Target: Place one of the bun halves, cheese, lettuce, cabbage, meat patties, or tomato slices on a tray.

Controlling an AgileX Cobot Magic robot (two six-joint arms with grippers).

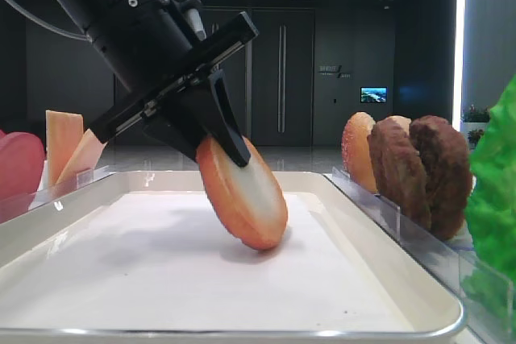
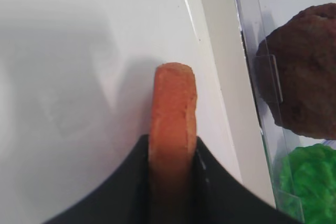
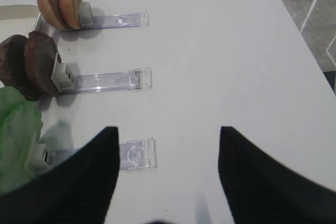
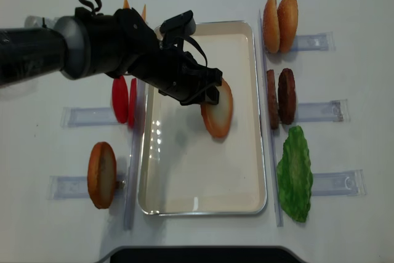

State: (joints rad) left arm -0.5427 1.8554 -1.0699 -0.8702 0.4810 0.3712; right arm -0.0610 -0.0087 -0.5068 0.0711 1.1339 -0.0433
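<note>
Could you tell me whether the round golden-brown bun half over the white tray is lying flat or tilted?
Tilted: the round golden-brown bun half leans on edge, its lower rim at the white tray's liner, pinched by the left gripper.

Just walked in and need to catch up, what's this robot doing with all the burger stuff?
The left gripper is shut on a bun half, holding it tilted with its lower edge at or just above the white tray; it has not let go. The right gripper is open and holds nothing, above the table beside the meat patties and lettuce. Other bun halves, tomato slices and cheese stand in holders around the tray.
</note>
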